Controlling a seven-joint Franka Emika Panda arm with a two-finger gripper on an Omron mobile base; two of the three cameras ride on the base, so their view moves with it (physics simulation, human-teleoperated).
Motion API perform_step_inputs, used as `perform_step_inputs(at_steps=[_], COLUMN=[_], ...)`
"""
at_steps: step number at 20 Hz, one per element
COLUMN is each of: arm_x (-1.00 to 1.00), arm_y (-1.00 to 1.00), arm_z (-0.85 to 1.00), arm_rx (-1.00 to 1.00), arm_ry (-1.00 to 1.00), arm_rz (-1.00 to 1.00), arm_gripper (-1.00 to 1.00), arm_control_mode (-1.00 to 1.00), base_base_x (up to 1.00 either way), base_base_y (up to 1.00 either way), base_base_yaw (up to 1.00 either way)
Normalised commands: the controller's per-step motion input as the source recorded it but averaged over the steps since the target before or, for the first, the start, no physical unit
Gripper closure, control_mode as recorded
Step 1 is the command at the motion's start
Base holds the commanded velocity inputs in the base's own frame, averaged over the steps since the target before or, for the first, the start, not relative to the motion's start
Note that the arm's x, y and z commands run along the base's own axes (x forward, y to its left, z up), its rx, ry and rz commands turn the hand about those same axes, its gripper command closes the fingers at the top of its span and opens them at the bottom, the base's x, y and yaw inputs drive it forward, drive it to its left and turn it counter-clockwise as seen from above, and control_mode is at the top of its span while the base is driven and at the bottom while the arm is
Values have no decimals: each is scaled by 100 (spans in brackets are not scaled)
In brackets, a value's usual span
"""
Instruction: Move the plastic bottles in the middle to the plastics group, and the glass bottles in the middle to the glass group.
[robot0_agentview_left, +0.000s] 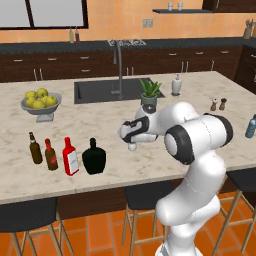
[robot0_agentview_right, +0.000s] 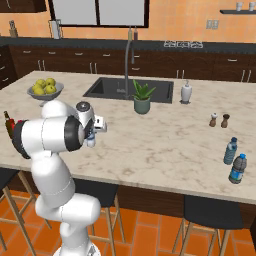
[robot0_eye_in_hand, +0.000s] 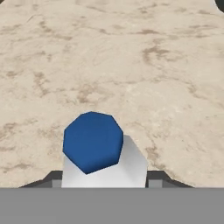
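water bottle (robot0_eye_in_hand: 92, 142) at six o'clock in hand view, upright on counter (robot0_eye_in_hand: 153, 65), flanked by gripper (robot0_eye_in_hand: 105, 180) tips. could not tell whether clamped or merely close. judged light, thin-walled, slick, easily tipped or crushed; best pinched gently on body below blue top. looked well apart from other things on counter.

On the marble counter (robot0_agentview_left: 100, 125) you see a grey bowl of lemons (robot0_agentview_left: 41, 102) left of the sink (robot0_agentview_left: 100, 90), a potted plant (robot0_agentview_left: 150, 95) just beside the sink, a white soap dispenser (robot0_agentview_left: 176, 85), and two small shakers (robot0_agentview_left: 218, 104) standing close together.
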Motion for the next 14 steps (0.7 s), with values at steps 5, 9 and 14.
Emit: perform_step_inputs(at_steps=[5, 9, 14], arm_x=[-20, -15, -17], arm_y=[-63, -68, -71], arm_z=[34, 40, 28], arm_rx=[0, 0, -1], arm_ry=[0, 2, 14], arm_rz=[-36, -47, -48], arm_gripper=[100, 100, 100], arm_control_mode=[-100, -100, -100], base_base_x=[0, 0, 0], base_base_y=[0, 0, 0], base_base_yaw=[0, 0, 0])
